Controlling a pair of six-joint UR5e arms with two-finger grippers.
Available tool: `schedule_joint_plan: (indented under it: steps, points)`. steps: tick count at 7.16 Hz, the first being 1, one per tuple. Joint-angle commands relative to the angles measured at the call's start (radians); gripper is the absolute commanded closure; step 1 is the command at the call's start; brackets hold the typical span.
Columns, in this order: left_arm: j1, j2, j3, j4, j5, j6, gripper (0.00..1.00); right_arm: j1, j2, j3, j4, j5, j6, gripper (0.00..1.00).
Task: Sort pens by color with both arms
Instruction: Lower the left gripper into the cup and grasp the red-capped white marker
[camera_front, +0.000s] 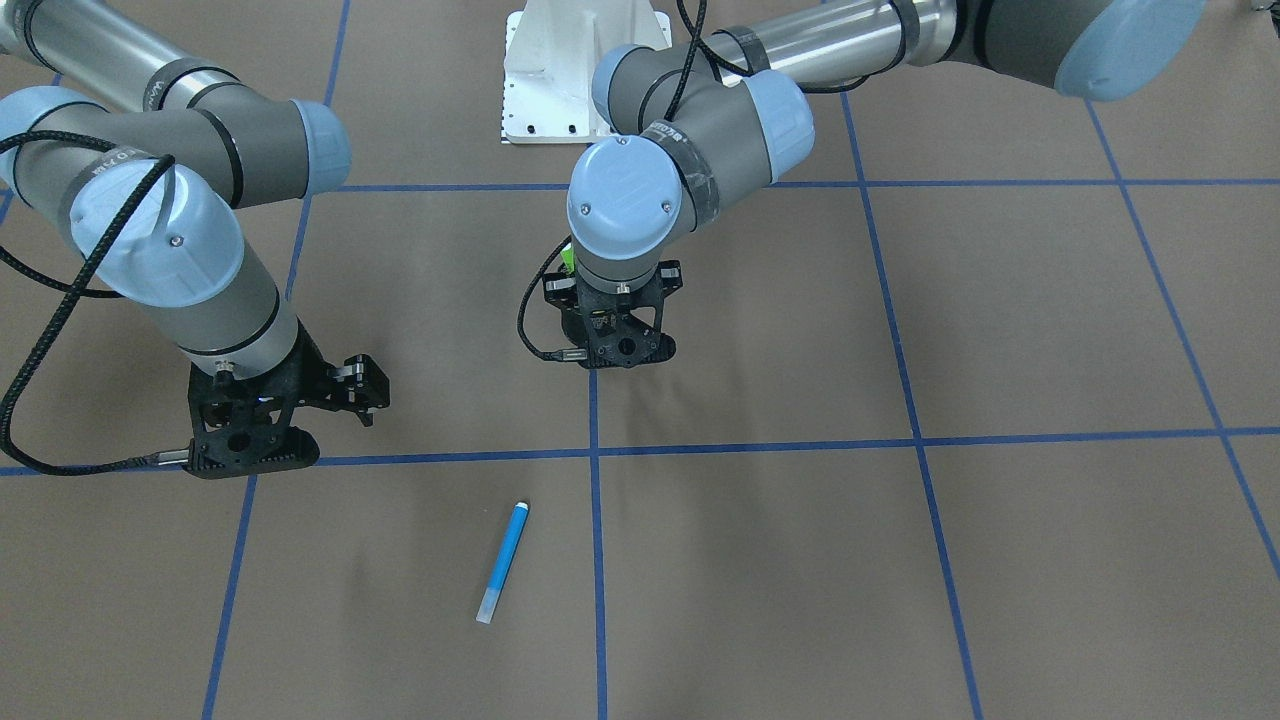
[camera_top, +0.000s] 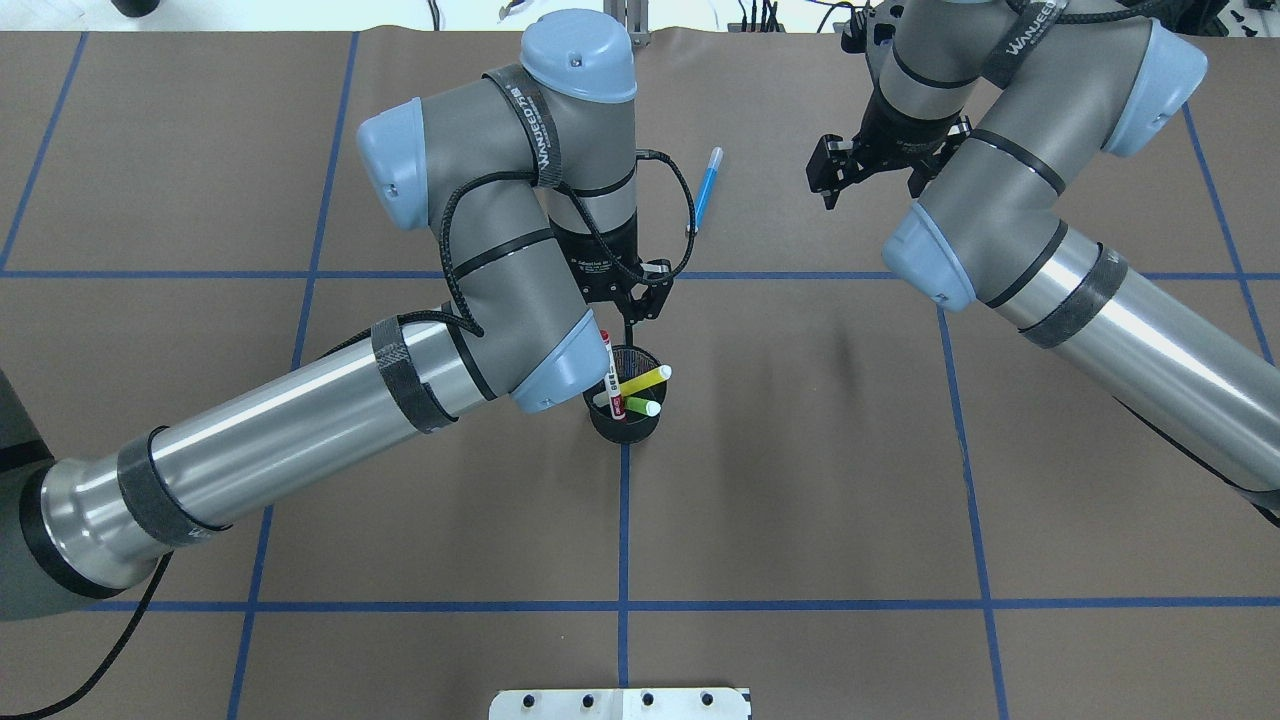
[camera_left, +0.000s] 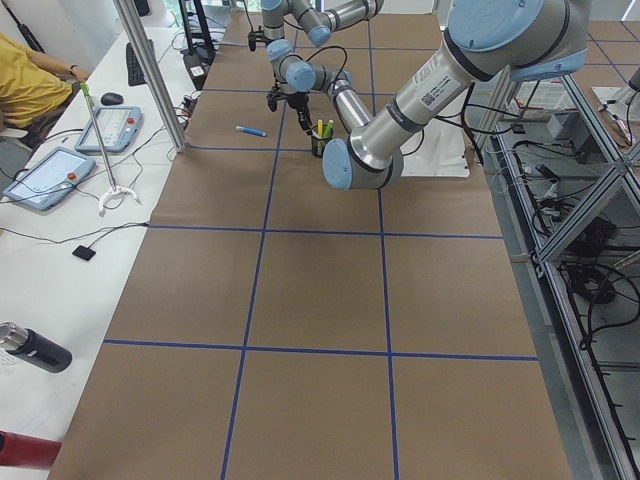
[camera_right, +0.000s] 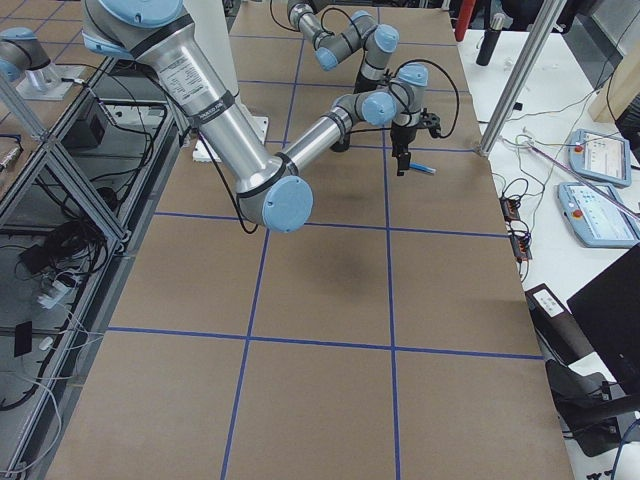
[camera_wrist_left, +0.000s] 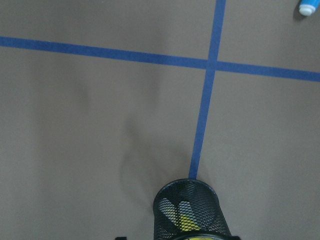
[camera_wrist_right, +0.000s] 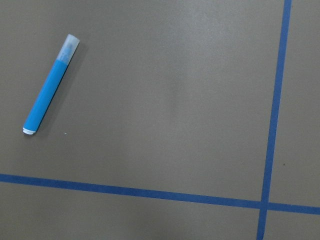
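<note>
A blue pen lies alone on the brown table, beyond the tape cross; it also shows in the front view and the right wrist view. The white pen with red cap, the yellow pen and the green pen stand in a black mesh cup. My left gripper hangs just beyond the cup's far rim, is about half open and holds nothing. My right gripper hovers to the side of the blue pen, apart from it; its fingers are hidden.
Blue tape lines divide the table into squares. The cup stands on one tape line, close to my left arm's elbow. The white pedestal base is at the robot's edge. Tablets and an operator are beside the table.
</note>
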Motion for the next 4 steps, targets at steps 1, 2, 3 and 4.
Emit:
schedule_joint_plan:
  steps: [1,2,3,4]
  points:
    - [0.003,0.003,0.000,-0.002,0.000,0.009,0.55,-0.002,0.000,0.000,0.001,0.000,0.000,0.01]
    - [0.003,0.003,0.000,0.000,0.000,0.010,0.58,-0.004,0.000,0.000,0.001,-0.002,0.000,0.01]
    - [0.003,0.003,-0.001,-0.002,0.000,0.012,0.59,-0.004,0.000,0.000,0.003,-0.002,0.000,0.01]
    - [0.003,0.003,-0.003,-0.002,0.000,0.012,0.62,-0.005,0.000,0.000,0.003,-0.004,0.002,0.01]
